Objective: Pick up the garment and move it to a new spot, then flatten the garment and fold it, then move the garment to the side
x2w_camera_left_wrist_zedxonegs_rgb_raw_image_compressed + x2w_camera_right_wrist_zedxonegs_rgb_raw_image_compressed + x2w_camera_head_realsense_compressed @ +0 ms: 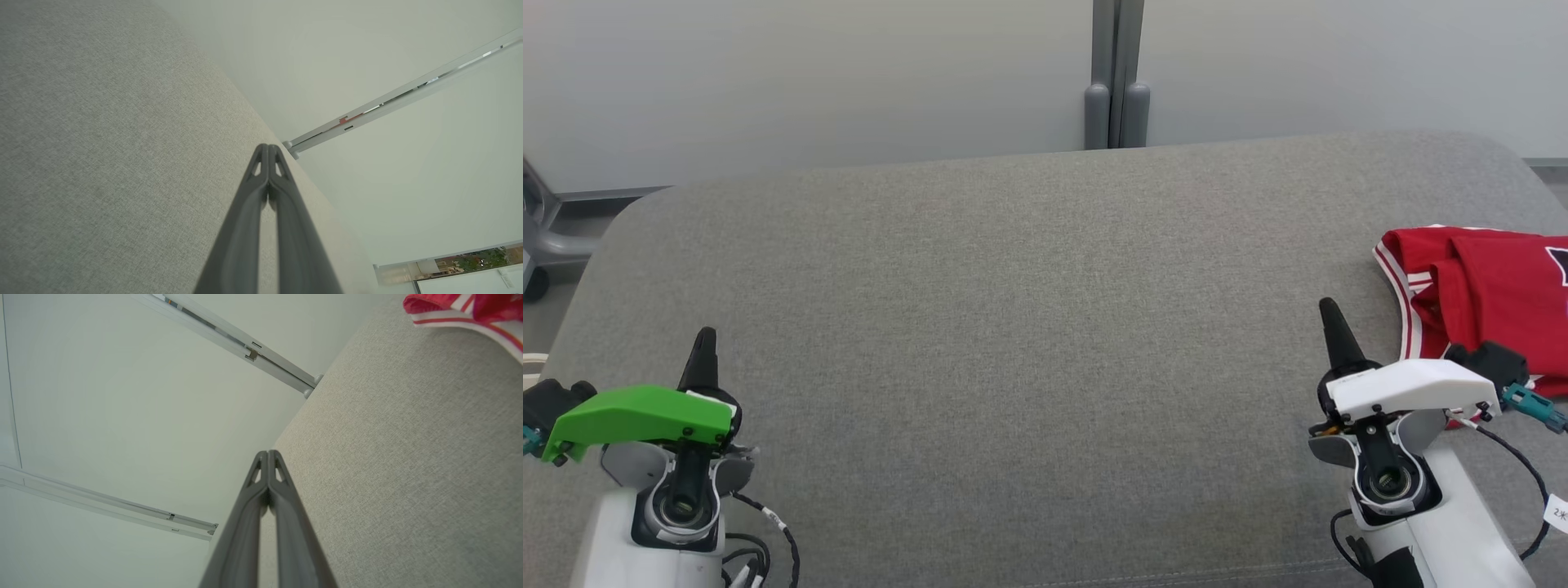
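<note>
Left jaws pressed fully together with nothing between them, their dark fingers (245, 228) over bare grey fabric near the left front of the counter (1013, 286). Right jaws likewise closed tight and empty, fingers (245, 522) pointing toward the counter's far edge and the pale wall (768, 73) beyond. The red garment (1494, 286), trimmed in white and red stripes, lies folded over at the counter's right side, near the right jaws' tip but apart from it
</note>
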